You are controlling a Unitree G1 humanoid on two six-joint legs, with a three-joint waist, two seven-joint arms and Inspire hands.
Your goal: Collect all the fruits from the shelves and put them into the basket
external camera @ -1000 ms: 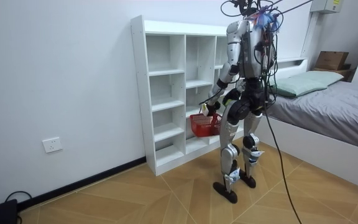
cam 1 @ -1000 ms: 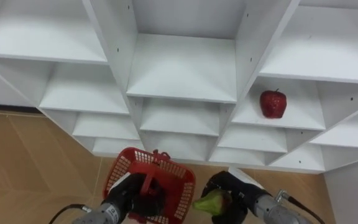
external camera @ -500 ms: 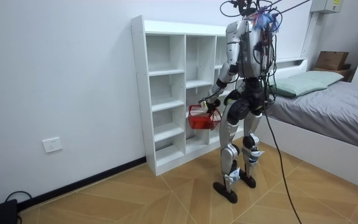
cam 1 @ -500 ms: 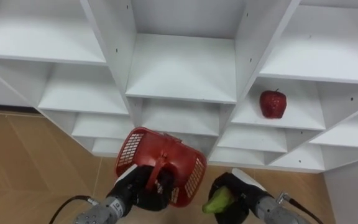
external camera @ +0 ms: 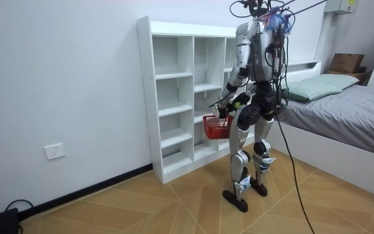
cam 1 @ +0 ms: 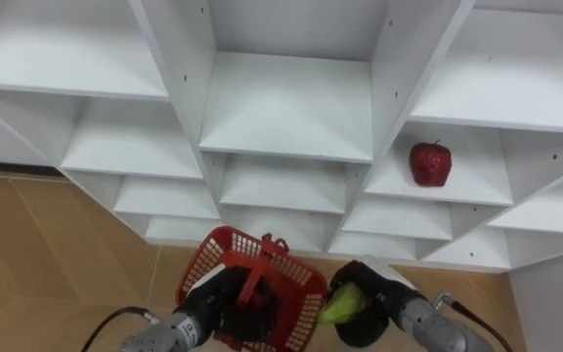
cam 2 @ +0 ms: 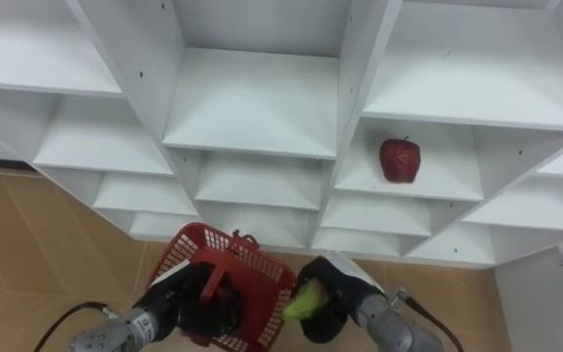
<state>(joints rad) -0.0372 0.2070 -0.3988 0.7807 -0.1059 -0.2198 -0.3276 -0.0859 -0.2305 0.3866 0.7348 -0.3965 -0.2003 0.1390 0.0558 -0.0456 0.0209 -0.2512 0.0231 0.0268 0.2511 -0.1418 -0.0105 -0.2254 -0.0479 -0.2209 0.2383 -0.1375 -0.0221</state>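
While its left hand [cam 1: 221, 305] curls round the handle of the red basket [cam 1: 299, 278] at 6 o'clock, the robot's right hand [cam 1: 377, 301] clasps a green fruit [cam 1: 337, 309] just beside the rim. Dropping it in seems the step in hand. The red apple [cam 1: 429, 163], shelved at 2 o'clock, would then call for a reach.

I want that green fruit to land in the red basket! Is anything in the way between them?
Nothing visible is. The green fruit, gripped in the right hand, sits right beside the red basket, at its rim. The left hand holds the basket's handle over the middle, so the side nearest the fruit looks free.
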